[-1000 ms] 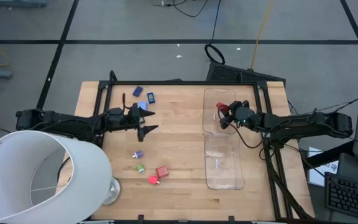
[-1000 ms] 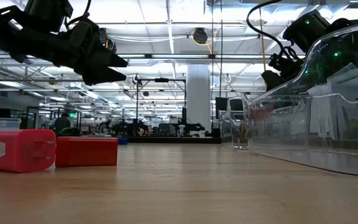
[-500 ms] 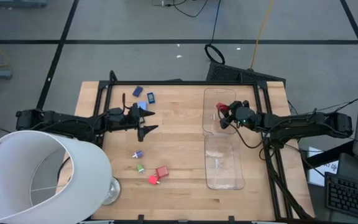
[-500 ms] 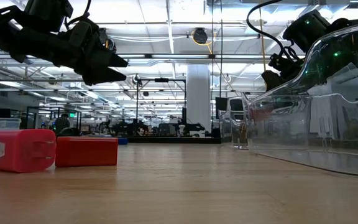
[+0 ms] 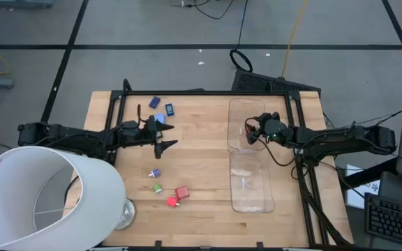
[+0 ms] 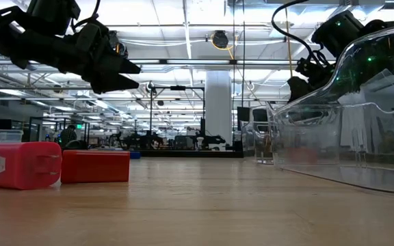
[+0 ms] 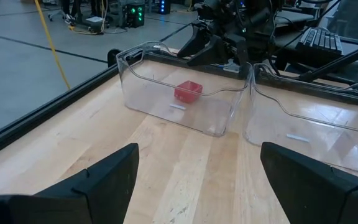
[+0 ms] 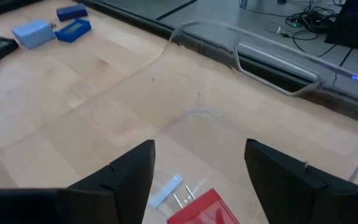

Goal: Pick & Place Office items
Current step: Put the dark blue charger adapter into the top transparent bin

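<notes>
Right claw [image 5: 251, 132] gapes over red piece [image 7: 188, 91] inside tray [image 7: 166, 112].

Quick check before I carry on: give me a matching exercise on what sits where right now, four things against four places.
Things:
1. red piece
2. right gripper
3. left gripper
4. white lampshade

Places:
A. open, above bare wood near the table's middle
B. lying inside the clear tray, far compartment
C. at the table's near-left corner
D. open, over the tray's far compartment

Pairs: 1-B, 2-D, 3-A, 4-C
</notes>
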Available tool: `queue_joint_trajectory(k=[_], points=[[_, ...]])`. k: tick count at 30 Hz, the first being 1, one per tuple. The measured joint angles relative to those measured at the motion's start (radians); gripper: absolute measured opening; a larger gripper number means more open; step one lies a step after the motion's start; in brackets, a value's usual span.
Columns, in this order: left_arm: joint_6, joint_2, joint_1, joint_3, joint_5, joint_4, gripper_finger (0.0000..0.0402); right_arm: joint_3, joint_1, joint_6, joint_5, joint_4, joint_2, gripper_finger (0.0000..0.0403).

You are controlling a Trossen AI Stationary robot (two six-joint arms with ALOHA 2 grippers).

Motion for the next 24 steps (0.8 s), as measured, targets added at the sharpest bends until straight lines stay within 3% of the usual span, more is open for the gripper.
queue_joint_trajectory(k=[5,13,19,22,24], points=[[0.000,0.000,0.000,0.000,0.000,0.000,0.0335,0.000,0.005,-0.084,-0.032,0.120,0.000,0.0239],[-0.029,0.000,0.000,0.000,0.031,-0.021,0.0335,0.000,0.077,-0.307,-0.321,0.454,0.000,0.0229],[-0.102,0.000,-0.025,0.001,0.145,-0.152,0.0335,0.000,0.160,-0.380,-0.498,0.652,0.000,0.0228],[-0.181,0.000,-0.087,0.037,0.183,-0.302,0.0335,0.001,0.197,-0.397,-0.500,0.680,-0.003,0.0228],[-0.191,0.000,-0.154,0.079,0.145,-0.457,0.0335,0.001,0.210,-0.410,-0.500,0.679,-0.004,0.0228]])
